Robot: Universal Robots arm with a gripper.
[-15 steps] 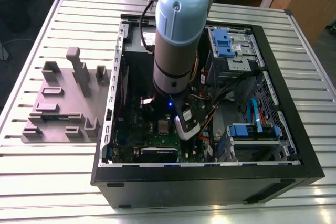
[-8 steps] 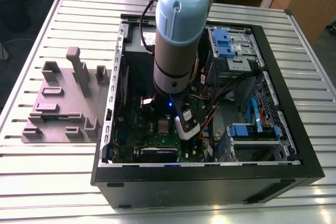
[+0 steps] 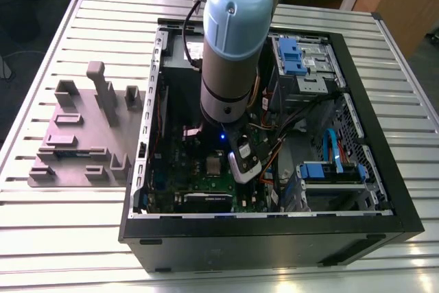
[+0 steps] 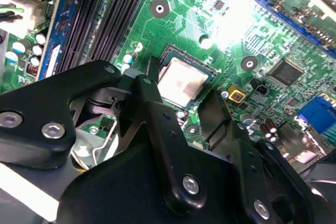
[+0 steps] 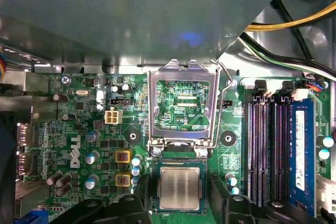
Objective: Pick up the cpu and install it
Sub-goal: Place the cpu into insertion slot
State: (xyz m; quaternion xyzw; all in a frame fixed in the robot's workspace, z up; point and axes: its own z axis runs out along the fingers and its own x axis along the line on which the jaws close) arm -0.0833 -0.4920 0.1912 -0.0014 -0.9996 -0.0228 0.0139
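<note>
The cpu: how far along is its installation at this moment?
Done: the cpu lies flat in the socket. In hand: the end effector is open, with its fingers on either side of the cpu. Left: the metal frame stands raised and is not closed over the cpu.

- We found the load plate [image 5: 182,103] swung open, standing just beside the cpu [image 5: 179,188].
- Memory slots [image 5: 268,150] lined one side; we saw the cpu's top uncovered.

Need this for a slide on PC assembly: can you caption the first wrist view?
Arm's gripper over the cpu in its socket, metal retention frame hinged open.
</note>
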